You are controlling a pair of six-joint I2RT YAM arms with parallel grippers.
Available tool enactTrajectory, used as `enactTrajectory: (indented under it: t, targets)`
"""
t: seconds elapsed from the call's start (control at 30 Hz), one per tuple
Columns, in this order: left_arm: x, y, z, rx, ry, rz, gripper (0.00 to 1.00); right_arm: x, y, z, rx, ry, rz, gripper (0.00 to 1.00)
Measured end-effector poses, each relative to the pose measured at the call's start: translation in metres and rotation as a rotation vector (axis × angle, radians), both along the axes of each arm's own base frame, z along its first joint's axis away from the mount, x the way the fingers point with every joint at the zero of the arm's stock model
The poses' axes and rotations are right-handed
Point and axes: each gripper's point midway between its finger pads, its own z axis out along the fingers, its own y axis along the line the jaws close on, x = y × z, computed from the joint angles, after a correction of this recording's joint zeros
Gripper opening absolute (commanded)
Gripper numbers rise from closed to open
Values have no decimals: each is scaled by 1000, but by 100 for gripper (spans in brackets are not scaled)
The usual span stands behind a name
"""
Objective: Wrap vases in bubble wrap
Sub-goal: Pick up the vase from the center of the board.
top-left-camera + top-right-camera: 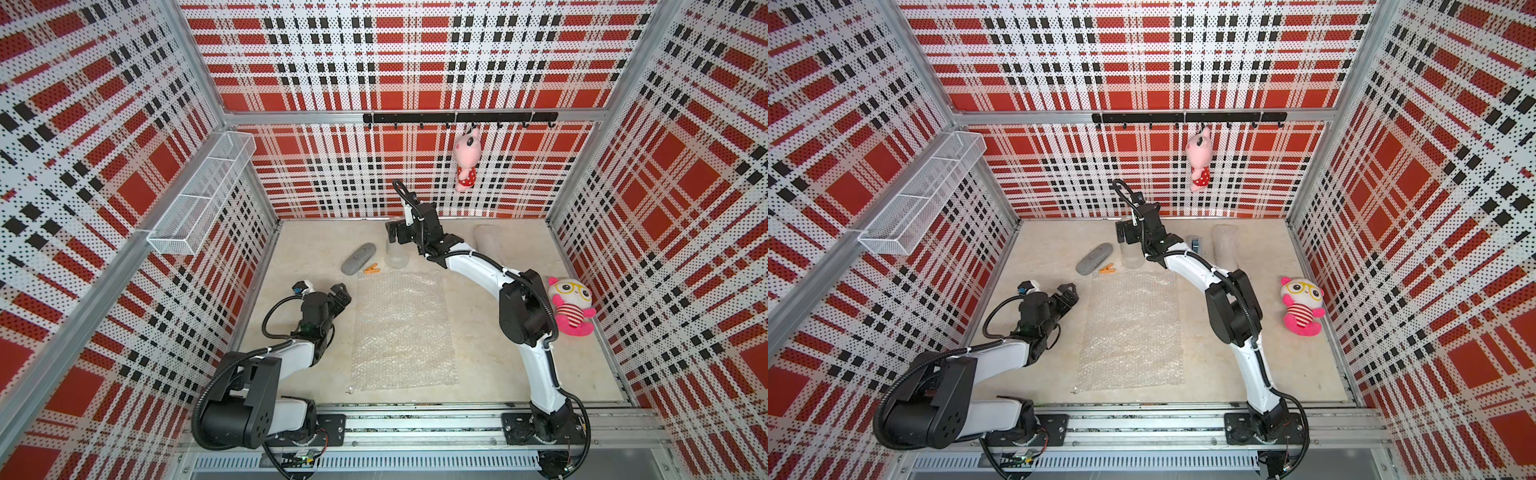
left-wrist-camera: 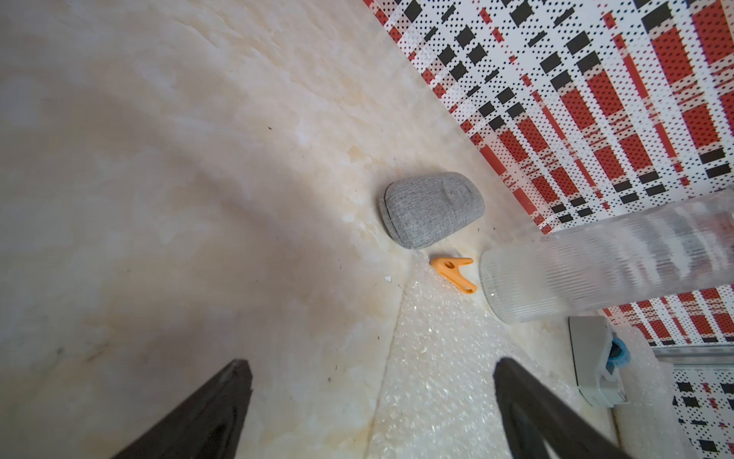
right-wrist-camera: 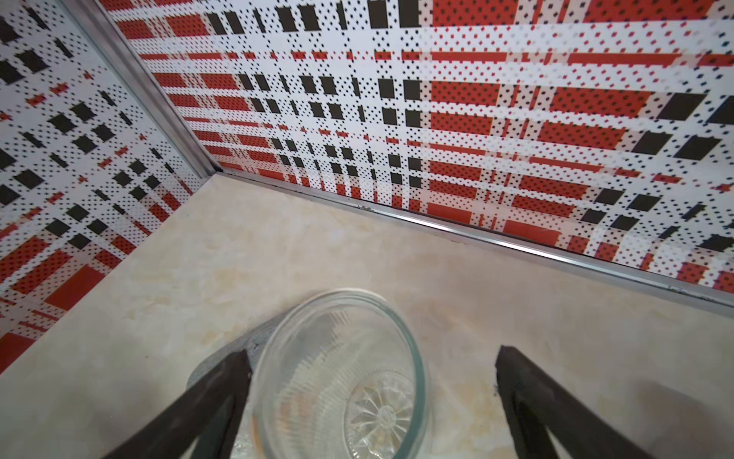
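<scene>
Right, my right tool [image 3: 371, 355] is spread wide, with one finger on either side of the vase [image 3: 341, 381] rim. One finger [image 3: 222, 389] sits just beside the glass, and I cannot tell whether it touches. The other stands well clear, so nothing is gripped. The vase is clear ribbed glass and stands upright near the middle of the desk's [image 1: 498, 353] back edge, just beyond the far end of the wrap [image 1: 401, 328].

The wrap lies flat down the middle of the desk, running from near the front edge towards the vase.

My left tool [image 2: 371, 367] is also wide open and holds nothing. It hangs over the wrap's left edge, near its far left corner. In the left wrist view one finger is over the bubbles and the other over bare desk.

Left of the vase, a small orange clip [image 1: 371, 269] lies at the wrap's far left corner, with a grey case [image 1: 358, 258] just beside it.

Right of my right arm, near the back edge, a dispenser [image 1: 1195, 243] stands beside a roll [image 1: 1225, 245] of bubble wrap. I cannot tell what is inside the roll.
</scene>
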Motion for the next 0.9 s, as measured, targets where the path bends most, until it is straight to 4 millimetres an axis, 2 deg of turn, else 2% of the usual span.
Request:
enactTrajectory:
  t: [0.2, 0.47, 0.6, 0.7, 0.9]
  targets:
    - [0, -3, -4, -6, 14, -14, 98, 3, 9, -8, 1, -24, -10, 99]
    - [1, -6, -5, -12, 16, -28, 98, 12, 20, -38, -30, -43, -52, 85]
    - [2, -6, -4, -13, 13, -30, 98, 15, 19, -45, -38, -58, -91, 79]
    - [2, -7, -4, -15, 12, -34, 98, 18, 16, -42, -26, -74, -121, 71]
    - [4, -8, -2, -18, 7, -38, 98, 20, 11, -39, 6, -89, -171, 49]
